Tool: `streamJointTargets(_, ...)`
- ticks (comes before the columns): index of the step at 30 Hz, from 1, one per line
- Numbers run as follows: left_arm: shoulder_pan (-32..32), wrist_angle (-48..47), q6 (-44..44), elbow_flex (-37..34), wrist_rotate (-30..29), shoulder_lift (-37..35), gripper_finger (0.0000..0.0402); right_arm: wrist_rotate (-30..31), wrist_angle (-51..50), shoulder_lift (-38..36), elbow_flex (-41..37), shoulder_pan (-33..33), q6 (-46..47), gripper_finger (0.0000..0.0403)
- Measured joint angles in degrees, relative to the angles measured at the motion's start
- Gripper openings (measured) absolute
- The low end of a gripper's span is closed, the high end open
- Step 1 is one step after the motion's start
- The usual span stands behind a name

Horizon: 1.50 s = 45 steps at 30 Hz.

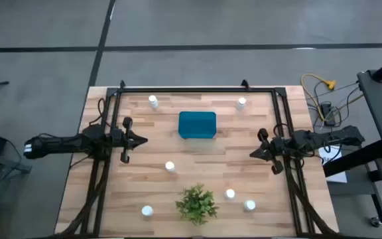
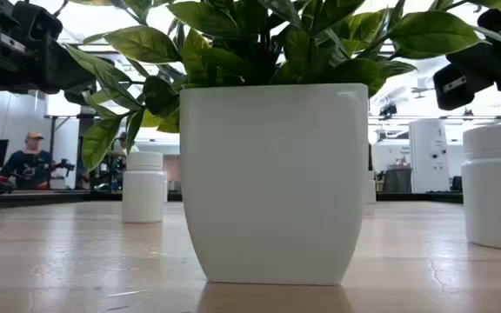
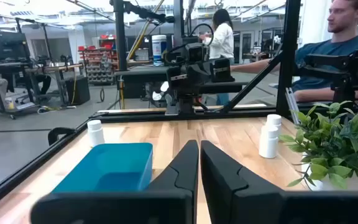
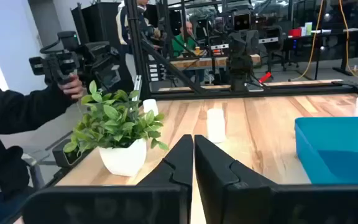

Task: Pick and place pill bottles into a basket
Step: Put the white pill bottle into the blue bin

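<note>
Nearest the front edge: potted plant [image 1: 196,204] flanked by three pill bottles [image 1: 147,212], one to its left, two to its right. Mid-table: a fourth bottle, left gripper [image 1: 142,140] and right gripper [image 1: 253,154] at opposite sides, both pinched closed, holding nothing. Beyond: teal basket [image 1: 197,125], empty. Farthest: two bottles near the back rail.
</note>
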Motion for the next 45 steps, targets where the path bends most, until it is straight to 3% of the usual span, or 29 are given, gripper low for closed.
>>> streamJointTargets(25, 0.0, 1.3, 0.0, 0.0, -0.2, 0.2, 0.0002, 0.0, 0.3, 0.0, 0.0, 0.0, -9.9, 0.0009)
streamJointTargets(38, 0.0, 3.7, 0.3, 0.0, -0.2, 0.1, 0.0002, 0.2, 10.7, 0.0, 0.0, 0.0, -14.0, 0.0009)
streamJointTargets(45, 0.0, 5.6, 0.3, 0.0, -0.2, 0.1, 0.0002, 8.5, 10.6, 0.0, 0.0, 0.0, -15.2, 0.0009)
